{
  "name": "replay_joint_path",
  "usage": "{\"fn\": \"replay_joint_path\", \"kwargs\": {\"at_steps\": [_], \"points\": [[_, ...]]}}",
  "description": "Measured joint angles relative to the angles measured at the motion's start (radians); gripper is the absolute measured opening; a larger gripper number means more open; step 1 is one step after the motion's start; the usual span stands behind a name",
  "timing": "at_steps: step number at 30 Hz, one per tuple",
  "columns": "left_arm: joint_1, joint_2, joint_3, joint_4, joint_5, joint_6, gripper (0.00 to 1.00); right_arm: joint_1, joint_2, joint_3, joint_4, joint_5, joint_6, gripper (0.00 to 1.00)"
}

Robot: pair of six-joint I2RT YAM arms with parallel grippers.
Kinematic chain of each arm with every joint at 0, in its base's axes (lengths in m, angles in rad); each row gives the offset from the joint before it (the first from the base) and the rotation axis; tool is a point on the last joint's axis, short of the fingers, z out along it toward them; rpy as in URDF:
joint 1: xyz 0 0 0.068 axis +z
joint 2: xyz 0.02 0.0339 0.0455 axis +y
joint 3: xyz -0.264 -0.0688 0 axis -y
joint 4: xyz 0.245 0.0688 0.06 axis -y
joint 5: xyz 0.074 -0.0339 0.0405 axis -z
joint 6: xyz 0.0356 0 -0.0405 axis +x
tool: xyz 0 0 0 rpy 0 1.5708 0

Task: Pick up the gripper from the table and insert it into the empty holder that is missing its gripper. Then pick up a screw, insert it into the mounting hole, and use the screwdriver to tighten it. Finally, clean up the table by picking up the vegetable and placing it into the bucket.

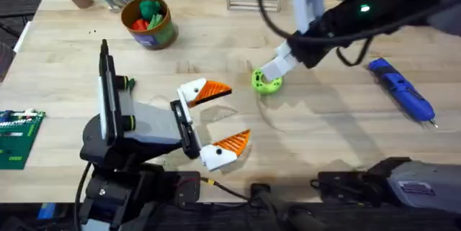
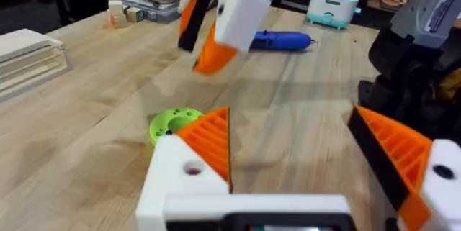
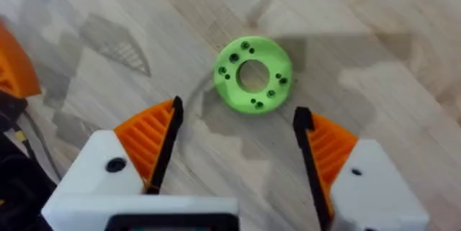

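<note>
My right gripper [image 1: 270, 73] hangs over the middle of the desk [image 1: 324, 137] with its jaws spread and nothing between them, poised right above the bright green flat ring [image 3: 253, 74], which lies flat on the wood and shows between my orange pads in the right wrist view. The ring looks like stiff, light printed plastic with a centre hole and small holes around it; if I were to take it, I judge a pinch across its outer rim would serve, though lying so flat it may skate on the smooth wood. My left gripper [image 1: 209, 119] rests low near the front of the desk, jaws wide apart and empty, fingers pointing toward the ring from just beside it. The screwdriver [image 1: 402, 96] lies on its side well off to the right, untouched; its fat blue handle should be easy to grip at mid-length, rigid and not heavy. The bucket [image 1: 148, 21] stands at the far left with green and red toys already inside it. My right arm reaches in from the right side, sloping down steeply, wrist tipped so the fingers point at the desk; my left arm is folded close to its base.
</note>
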Motion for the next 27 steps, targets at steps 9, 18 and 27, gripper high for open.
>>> {"fn": "replay_joint_path", "kwargs": {"at_steps": [9, 18, 27], "points": [[0.000, 0.000, 0.000, 0.000, 0.000, 0.000, 0.993, 0.079, 0.177, 0.000, 0.062, 0.017, 0.000, 0.985], [0.000, 0.000, 0.000, 0.000, 0.000, 0.000, 0.993, 0.155, 0.263, 0.000, 0.137, 0.128, -0.001, 0.945], [0.000, 0.000, 0.000, 0.000, 0.000, 0.000, 0.993, 0.160, 0.279, 0.000, 0.165, 0.162, 0.001, 0.839]]}}
